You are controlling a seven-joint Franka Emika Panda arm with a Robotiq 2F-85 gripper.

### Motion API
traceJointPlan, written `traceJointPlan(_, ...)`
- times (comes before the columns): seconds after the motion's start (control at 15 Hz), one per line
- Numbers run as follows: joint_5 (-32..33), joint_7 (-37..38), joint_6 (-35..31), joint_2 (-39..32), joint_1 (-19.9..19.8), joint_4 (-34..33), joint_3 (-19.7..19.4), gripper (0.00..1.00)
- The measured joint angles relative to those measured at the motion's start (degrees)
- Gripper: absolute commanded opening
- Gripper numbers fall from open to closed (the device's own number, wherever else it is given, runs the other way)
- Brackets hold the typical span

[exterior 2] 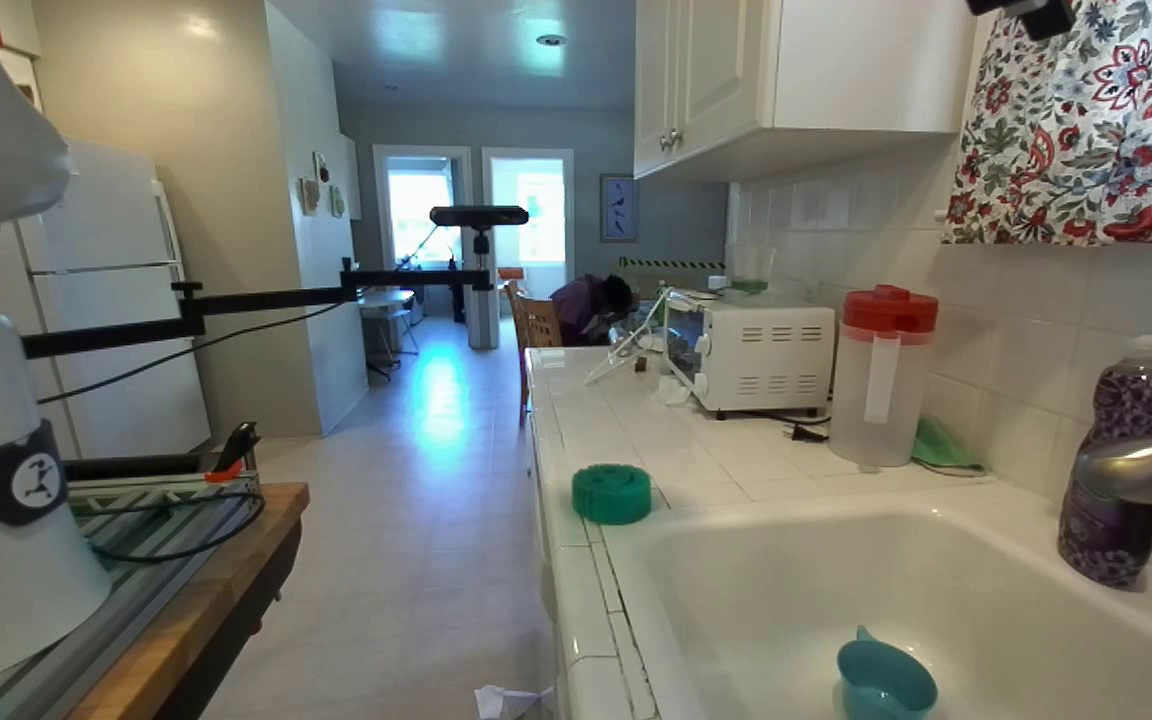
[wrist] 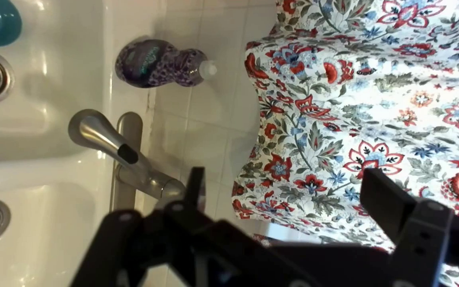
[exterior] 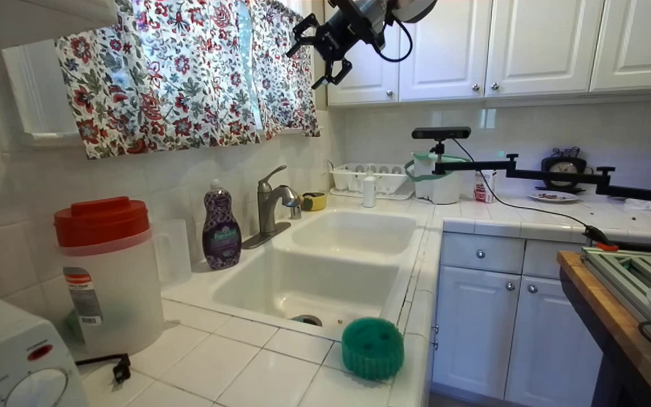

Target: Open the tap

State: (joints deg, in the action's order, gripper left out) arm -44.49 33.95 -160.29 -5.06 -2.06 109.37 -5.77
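Observation:
The tap point(exterior: 267, 212) is a grey-silver faucet with a curved spout and a lever handle point(exterior: 273, 175) that slants up from its top. It stands upright at the back rim of the sink. Only its spout point(exterior 2: 1151, 468) shows at the right edge in an exterior view. In the wrist view the tap point(wrist: 106, 137) lies at the left, its handle partly hidden behind a finger. My gripper point(exterior: 303, 70) is open and empty, high above the tap, in front of the curtain. In the wrist view its fingers point(wrist: 283, 179) are wide apart, with nothing between them.
A purple soap bottle point(exterior: 221, 226) stands beside the tap. A floral curtain point(exterior: 178, 73) hangs behind. A red-lidded pitcher point(exterior: 108, 271) and a green round object point(exterior: 372, 347) are on the counter. A teal cup point(exterior 2: 886, 680) lies in the sink point(exterior: 354, 261).

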Motion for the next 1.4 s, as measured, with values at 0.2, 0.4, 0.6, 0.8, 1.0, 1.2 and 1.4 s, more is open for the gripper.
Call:
traceJointPlan(0.2,0.00,2.18,-4.02,-2.08,-1.08,-0.11,-0.57,1.00)
traceJointPlan(0.4,0.02,6.17,-6.55,-5.35,-1.86,-1.45,-2.62,1.00)
traceJointPlan(0.6,0.01,8.60,-6.74,-9.15,-3.36,-4.82,-3.05,1.00)
traceJointPlan(0.8,1.45,12.37,-5.65,-13.61,-3.61,-8.62,-4.16,1.00)
traceJointPlan(1.0,4.52,17.98,-1.17,-17.78,-3.57,-12.45,-6.92,1.00)
traceJointPlan(1.2,6.28,20.93,3.63,-20.35,-5.26,-17.51,-7.37,1.00)
traceJointPlan(1.4,7.32,22.77,5.67,-22.36,-6.54,-22.35,-7.34,1.00)
